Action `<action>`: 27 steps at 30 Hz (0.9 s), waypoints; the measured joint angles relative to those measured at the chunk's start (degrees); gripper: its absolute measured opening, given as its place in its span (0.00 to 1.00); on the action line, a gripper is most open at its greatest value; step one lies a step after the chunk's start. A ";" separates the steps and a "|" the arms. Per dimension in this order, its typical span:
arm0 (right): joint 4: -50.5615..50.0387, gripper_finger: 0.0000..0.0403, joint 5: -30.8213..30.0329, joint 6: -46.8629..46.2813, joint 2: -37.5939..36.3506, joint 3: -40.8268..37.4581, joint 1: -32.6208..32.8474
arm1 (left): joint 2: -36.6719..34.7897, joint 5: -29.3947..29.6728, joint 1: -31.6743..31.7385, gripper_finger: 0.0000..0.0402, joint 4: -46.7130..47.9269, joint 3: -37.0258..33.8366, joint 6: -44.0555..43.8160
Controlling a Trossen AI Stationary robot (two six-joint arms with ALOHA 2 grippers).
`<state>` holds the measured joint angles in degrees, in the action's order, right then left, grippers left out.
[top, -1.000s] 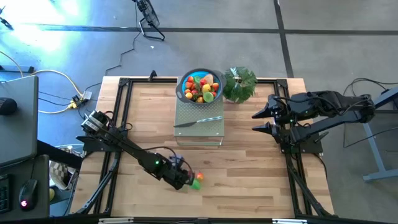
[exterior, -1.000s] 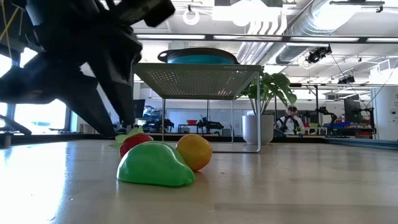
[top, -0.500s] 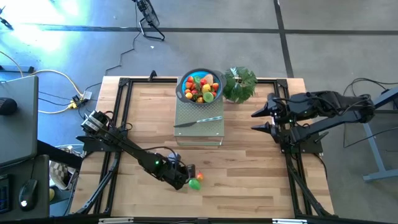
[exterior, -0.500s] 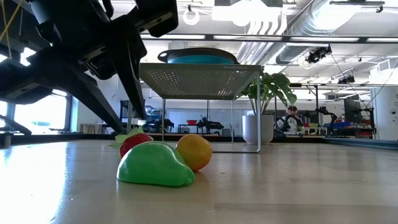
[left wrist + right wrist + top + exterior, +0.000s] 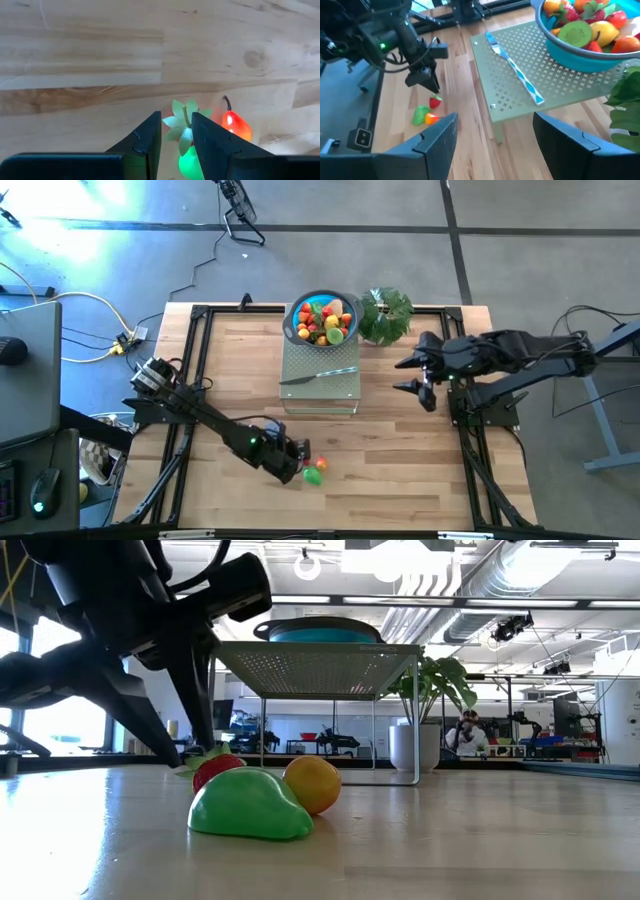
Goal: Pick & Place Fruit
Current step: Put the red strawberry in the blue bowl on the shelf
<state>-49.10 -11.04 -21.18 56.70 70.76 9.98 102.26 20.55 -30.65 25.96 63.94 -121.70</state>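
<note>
Left gripper [image 5: 176,135] low over the table, fingers narrowly parted astride the leafy cap of a small red toy strawberry [image 5: 217,769]; nothing clamped. Green pear-shaped fruit [image 5: 250,805] and orange round fruit [image 5: 312,784] crowd beside it. Risk: pinching only leaves, berry slipping, neighbours rolling. Right gripper [image 5: 412,376] open, well apart.

Bare wooden tabletop [image 5: 400,470] lies open across the front and between the arms. The perforated metal stand [image 5: 320,375] blocks the middle rear, bearing a blue bowl [image 5: 296,315] and a knife [image 5: 318,375], with a potted plant [image 5: 386,315] just beside. Three loose toy fruits [image 5: 313,473] crowd the left gripper [image 5: 297,463] near the front.
</note>
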 joint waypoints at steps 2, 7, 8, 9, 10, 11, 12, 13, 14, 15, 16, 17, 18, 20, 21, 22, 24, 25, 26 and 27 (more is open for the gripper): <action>-0.01 0.62 0.02 0.03 1.03 0.00 0.00 | -0.02 0.35 0.23 0.26 -0.01 0.00 0.16; -0.11 0.62 0.02 0.37 2.61 0.00 0.00 | -0.02 1.00 1.50 0.26 -0.37 0.01 -0.05; -0.11 0.62 0.02 0.38 2.70 0.00 0.00 | -0.02 1.01 1.85 0.26 -0.40 0.00 -0.08; -0.11 0.62 0.02 0.33 2.72 0.00 0.00 | -0.02 1.01 2.09 0.26 -0.52 0.00 -0.08; -0.13 0.62 0.09 0.20 2.74 0.00 0.00 | -0.02 0.99 2.37 0.26 -0.85 0.00 -0.08; -0.13 0.62 0.44 0.16 2.74 0.00 0.00 | -0.02 0.87 2.65 0.26 -1.21 0.00 -0.08; -0.13 0.62 0.79 0.12 2.74 0.00 0.00 | -0.02 0.60 2.72 0.26 -1.41 0.00 -0.07; -0.18 0.62 0.91 0.10 2.71 0.00 0.00 | -0.02 0.30 2.73 0.26 -1.53 0.00 -0.07; -0.30 0.62 0.93 0.08 2.59 0.00 0.02 | 0.23 0.08 2.70 0.26 -1.94 0.00 -0.06; -0.41 0.62 0.94 0.08 2.43 0.00 0.00 | 0.78 -0.06 2.68 0.26 -2.82 0.03 -0.08; -0.40 0.62 0.94 0.08 2.34 0.00 0.00 | 1.12 -0.36 2.55 0.26 -3.16 0.04 -0.08; -0.39 0.62 0.94 0.08 2.24 0.00 0.02 | 1.22 -0.86 2.51 0.26 -2.67 -0.05 -0.10; -0.42 0.62 0.93 0.08 2.18 0.00 0.00 | 1.26 -1.89 2.49 0.26 -2.62 -0.07 -0.10; -0.40 0.62 0.93 0.30 2.21 0.00 0.00 | 2.09 -3.26 2.51 0.26 -3.69 0.13 -0.11; -0.39 0.62 0.93 0.43 2.23 0.00 0.00 | 2.32 -3.42 2.51 0.26 -3.20 0.10 -0.10; -0.43 0.62 0.93 0.53 2.23 0.00 0.00 | 2.34 -3.49 2.52 0.26 -2.57 -0.09 -0.11; -0.46 0.62 0.95 0.60 2.23 0.00 0.01 | 2.27 -3.47 2.53 0.26 -3.37 -0.03 -0.10; -0.46 0.62 0.93 0.60 2.23 0.00 0.00 | 2.27 -3.45 2.53 0.26 -3.55 0.09 -0.10; -0.46 0.62 0.93 0.64 2.23 0.00 0.00 | 2.27 -3.43 2.53 0.26 -3.39 0.07 -0.12; -0.46 0.62 0.93 0.67 2.23 0.00 0.00 | 2.27 -3.44 2.53 0.26 -3.27 0.01 -0.12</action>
<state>-49.56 -10.11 -20.51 58.94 70.76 9.98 104.53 17.11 -28.12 22.69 63.95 -121.82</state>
